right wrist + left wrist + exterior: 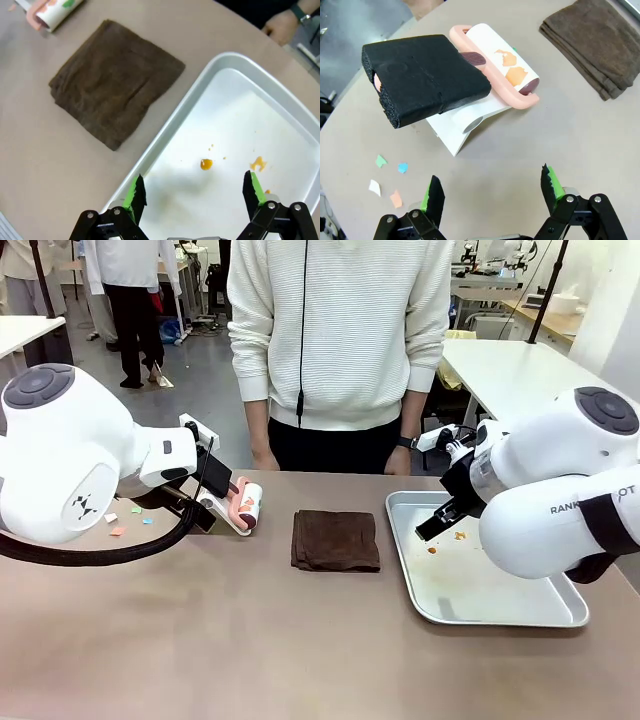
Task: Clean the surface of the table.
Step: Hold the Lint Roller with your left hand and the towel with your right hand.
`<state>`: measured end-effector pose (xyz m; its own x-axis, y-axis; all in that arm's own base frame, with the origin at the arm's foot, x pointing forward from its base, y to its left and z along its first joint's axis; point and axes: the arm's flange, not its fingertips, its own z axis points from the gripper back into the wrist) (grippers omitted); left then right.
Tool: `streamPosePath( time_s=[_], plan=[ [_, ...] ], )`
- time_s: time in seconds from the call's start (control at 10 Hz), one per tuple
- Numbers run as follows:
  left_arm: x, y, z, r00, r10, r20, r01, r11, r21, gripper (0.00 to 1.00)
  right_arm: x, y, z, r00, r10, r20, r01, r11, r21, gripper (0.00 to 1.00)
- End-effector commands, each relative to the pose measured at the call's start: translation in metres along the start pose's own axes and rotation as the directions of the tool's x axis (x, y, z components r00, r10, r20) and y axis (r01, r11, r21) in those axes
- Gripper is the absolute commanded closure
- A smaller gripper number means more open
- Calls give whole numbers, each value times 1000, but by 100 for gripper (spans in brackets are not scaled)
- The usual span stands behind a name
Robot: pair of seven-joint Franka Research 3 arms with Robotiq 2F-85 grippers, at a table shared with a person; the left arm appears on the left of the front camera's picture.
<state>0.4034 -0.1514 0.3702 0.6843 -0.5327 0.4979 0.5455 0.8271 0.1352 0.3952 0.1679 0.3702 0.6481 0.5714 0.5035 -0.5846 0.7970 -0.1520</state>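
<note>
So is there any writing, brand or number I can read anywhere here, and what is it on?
"RANK": on the white shell of the right arm, cut off by a black strap.
"OT": on the same shell, past the strap.
Left arm: a small black logo mark, no letters.
Nothing else here has text I can read.

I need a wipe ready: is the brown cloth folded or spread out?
Folded: the brown cloth shows stacked layers at its edge, flat on the table.
</note>
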Motion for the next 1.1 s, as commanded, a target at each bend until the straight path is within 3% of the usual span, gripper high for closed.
streamPosePath(
  time_s=[0.0,0.7,0.8,0.9,1.0],
  plan=[
    [0,0,0,1000,-1,0,1,1000,0,0,0,0,0,1000,-1,0,1,1000,0,0],
    [0,0,0,1000,0,0,0,1000,0,0,0,0,0,1000,0,0,0,1000,0,0],
    [-3,-2,4,994,-8,-113,-14,982,-190,0,-3,-4,5,984,-69,-166,82,994,75,0],
    [0,-5,6,948,92,-305,-153,971,-183,0,-1,-7,13,922,-176,-346,224,969,102,0],
    [-2,-6,11,945,97,-312,-183,948,-262,0,1,-10,24,891,-274,-361,331,938,103,0]
  ],
)
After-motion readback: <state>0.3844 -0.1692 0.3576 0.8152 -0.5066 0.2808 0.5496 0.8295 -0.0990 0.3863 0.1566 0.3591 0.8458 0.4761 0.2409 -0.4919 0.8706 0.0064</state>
